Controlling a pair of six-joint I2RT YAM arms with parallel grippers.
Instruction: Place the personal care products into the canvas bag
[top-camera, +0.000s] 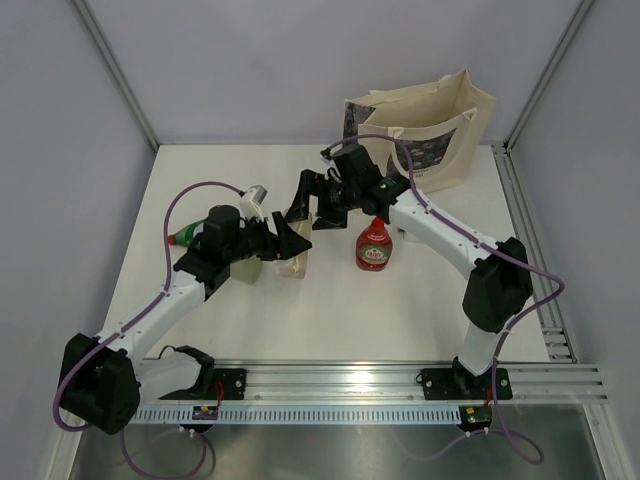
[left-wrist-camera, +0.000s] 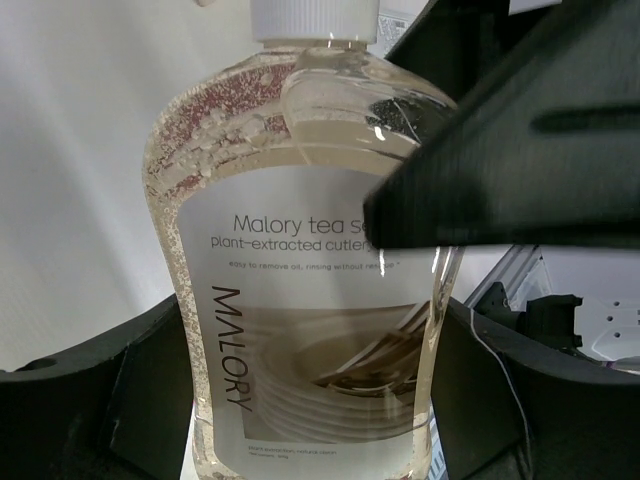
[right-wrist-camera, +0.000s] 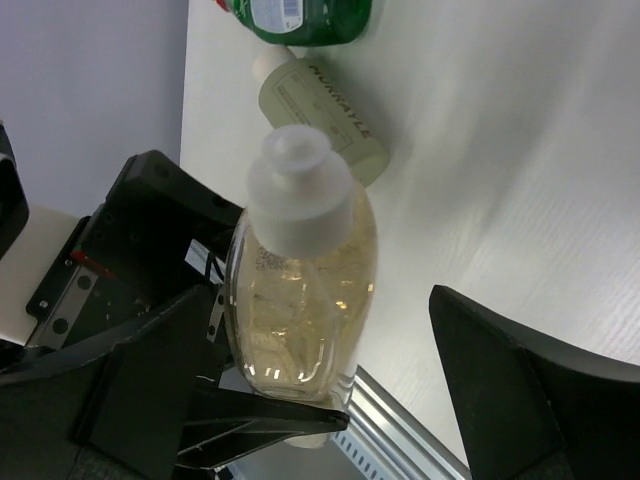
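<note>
5 bottles (clear bottle (top-camera: 292, 265), red (top-camera: 373, 247), green (top-camera: 185, 236), pale-green (top-camera: 246, 272), white (top-camera: 255, 197)), 1 canvas bag (top-camera: 440, 125) at desk's (top-camera: 400, 320) back right. L tool (top-camera: 285, 245) grips clear bottle low down; R tool (top-camera: 312, 207), wide open, straddles it.

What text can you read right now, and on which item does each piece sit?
"Malory tea se", rest hidden: label of the clear plastic bottle with white cap.
"plant-extracted cutler", rest hidden: same label.
"easy to remove oil, rinsing without": same label.
"MALORY", vertical: same label.
Pale-green cylinder bottle: lettering blurred.
Green bottle, squat red bottle, cream canvas bag: print too small.
</note>
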